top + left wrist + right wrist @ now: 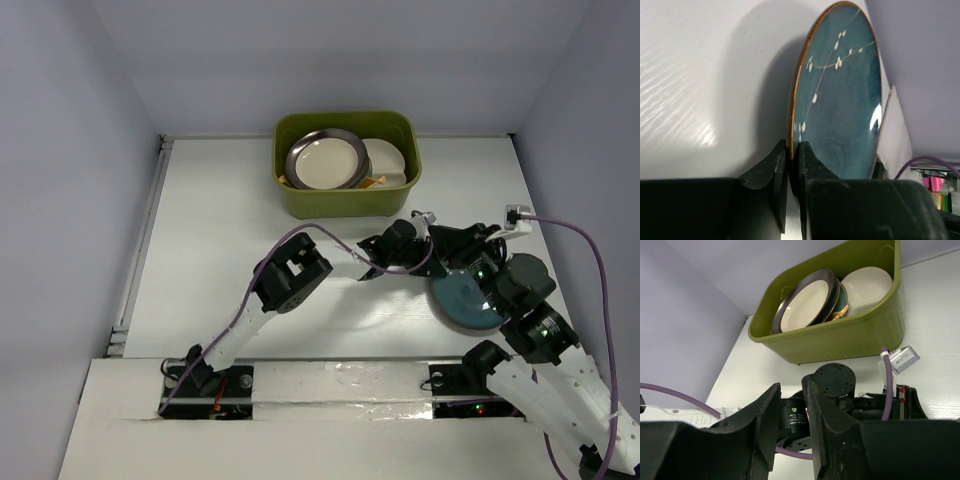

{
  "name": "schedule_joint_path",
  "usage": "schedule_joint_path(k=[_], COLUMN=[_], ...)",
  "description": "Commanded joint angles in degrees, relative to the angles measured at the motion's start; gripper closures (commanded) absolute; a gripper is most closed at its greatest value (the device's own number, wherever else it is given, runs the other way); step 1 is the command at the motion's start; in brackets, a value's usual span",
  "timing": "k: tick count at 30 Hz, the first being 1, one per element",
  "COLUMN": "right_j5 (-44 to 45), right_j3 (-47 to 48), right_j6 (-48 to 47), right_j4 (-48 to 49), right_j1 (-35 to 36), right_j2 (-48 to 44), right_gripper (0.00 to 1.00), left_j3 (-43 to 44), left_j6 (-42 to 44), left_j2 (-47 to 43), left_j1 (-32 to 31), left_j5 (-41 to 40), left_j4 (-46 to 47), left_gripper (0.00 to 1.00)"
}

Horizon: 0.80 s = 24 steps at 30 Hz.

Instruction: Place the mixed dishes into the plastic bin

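Left gripper (791, 150), jaws clamped on the rim of the teal round plate (840, 100) at the right front of the white table (220, 220); right gripper (791, 390), jaws slightly parted, empty; behind, olive plastic bin (345, 198) holding brown-rimmed cream plate (325, 160) and plain cream plate (387, 160).

Teal plate (462, 300): round, blue-green glaze, thin brown rim, white blossom sprig across the face. It is at the table's (220, 240) near right, rim pinched in my left gripper (792, 146). Lifted or resting, cannot tell.

Bin (345, 205): olive-green tub, rounded corners, far middle. Inside, a brown-rimmed cream plate (325, 163) leans at left, a plain cream plate (388, 158) sits to its right, and an orange piece (376, 182) peeks out between them.
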Motion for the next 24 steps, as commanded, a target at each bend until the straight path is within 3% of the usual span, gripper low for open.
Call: schedule_joint_path(k=[1, 9, 15, 24], right_j5=[0.5, 0.4, 1.4, 3.8], right_j3=[1.1, 0.9, 1.3, 0.1], right_j6=[-0.8, -0.6, -0.4, 0.7], right_j4=[1.9, 1.8, 1.6, 1.3], right_j1=[0.4, 0.4, 0.4, 0.4], right_j2=[-0.6, -2.0, -4.6, -7.0], right_gripper=[0.66, 0.66, 0.67, 0.67], left_j3=[-2.7, -19.0, -27.0, -27.4], left_j6=[3.7, -1.4, -2.8, -1.3], left_j2=[0.4, -16.5, -29.3, -41.2], left_j1=[-0.3, 2.4, 5.9, 12.5], left_j5=[-2.3, -0.4, -1.0, -0.1], left_j4=[-2.8, 11.6, 15.8, 13.1], left_gripper=[1.0, 1.0, 1.0, 1.0])
